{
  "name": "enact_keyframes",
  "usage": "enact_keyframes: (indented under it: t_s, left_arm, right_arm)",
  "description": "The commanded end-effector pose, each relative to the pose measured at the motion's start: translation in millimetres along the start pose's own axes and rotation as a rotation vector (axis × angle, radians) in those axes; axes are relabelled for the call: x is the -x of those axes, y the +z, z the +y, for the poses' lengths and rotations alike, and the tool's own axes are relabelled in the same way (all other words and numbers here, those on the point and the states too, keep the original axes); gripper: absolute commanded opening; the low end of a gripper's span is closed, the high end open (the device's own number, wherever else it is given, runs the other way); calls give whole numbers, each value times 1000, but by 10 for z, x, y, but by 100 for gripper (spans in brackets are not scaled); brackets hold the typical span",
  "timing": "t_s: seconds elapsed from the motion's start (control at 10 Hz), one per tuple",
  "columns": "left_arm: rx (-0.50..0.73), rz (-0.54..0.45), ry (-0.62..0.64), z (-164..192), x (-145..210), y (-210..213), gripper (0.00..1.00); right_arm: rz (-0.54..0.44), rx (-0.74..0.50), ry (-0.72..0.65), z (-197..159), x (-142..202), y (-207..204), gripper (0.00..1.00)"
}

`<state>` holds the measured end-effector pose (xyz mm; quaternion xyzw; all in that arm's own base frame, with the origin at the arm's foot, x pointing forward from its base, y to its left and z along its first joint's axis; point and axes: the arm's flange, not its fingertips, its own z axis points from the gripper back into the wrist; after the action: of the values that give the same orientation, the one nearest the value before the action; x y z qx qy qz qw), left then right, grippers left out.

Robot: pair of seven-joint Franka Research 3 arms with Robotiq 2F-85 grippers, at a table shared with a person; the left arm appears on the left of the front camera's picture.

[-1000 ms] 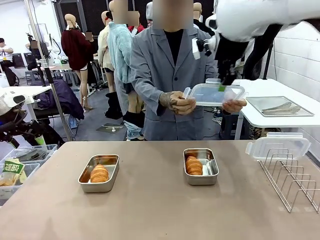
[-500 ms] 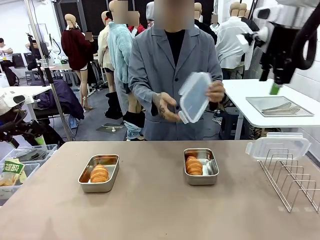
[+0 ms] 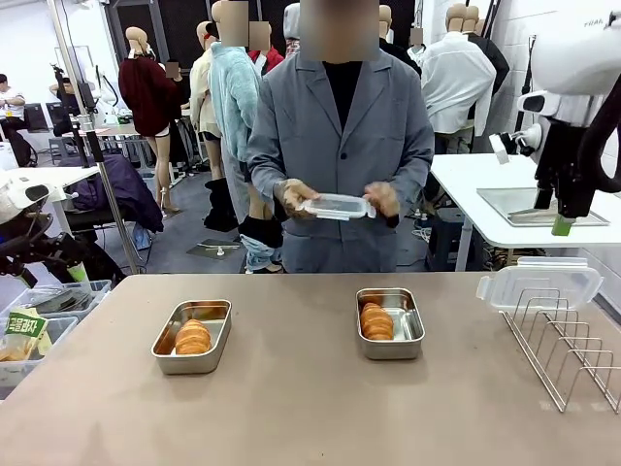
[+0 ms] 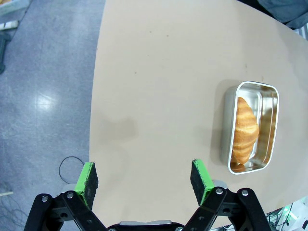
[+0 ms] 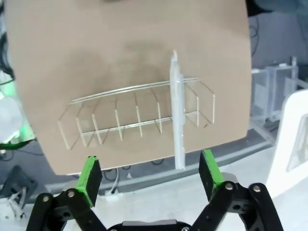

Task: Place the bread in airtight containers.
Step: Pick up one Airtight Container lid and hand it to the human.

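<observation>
Golden-brown ridged bread [image 3: 193, 337], shiny silver tins [image 3: 184, 365], tan table [image 3: 291, 417].

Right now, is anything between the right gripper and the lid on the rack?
Nothing visible. The right gripper hangs open above the rack, and the lid propped in it is uncovered, with only air between them.

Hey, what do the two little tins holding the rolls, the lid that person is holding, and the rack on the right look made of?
Left tin and right tin: likely steel, polished; their walls mirror the rolls' golden colour. Held lid: apparently clear plastic, see-through with a whitish rim. Rack: thin silvery metal wire, probably plated or stainless.
</observation>
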<state>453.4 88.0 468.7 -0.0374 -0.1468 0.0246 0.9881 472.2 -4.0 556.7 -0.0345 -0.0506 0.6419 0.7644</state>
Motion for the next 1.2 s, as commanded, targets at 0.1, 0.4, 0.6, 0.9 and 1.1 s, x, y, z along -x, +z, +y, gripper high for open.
enact_keyframes:
  t_s: [0.1,0.4,0.6,0.9,1.1]
  left_arm:
    - [0,-2,19,-2,2,10,100]
    - [0,-2,19,-2,2,10,100]
    - [0,-2,19,-2,2,10,100]
    - [0,-2,19,-2,2,10,100]
    - [0,-2,19,-2,2,10,100]
  right_arm:
    - [1,-15,-21,-126,122,-245,100]
    - [8,-12,-22,-103,97,-210,100]
    - [8,-12,-22,-103,97,-210,100]
    - [8,-12,-22,-103,97,-210,100]
    - [8,-12,-22,-103,97,-210,100]
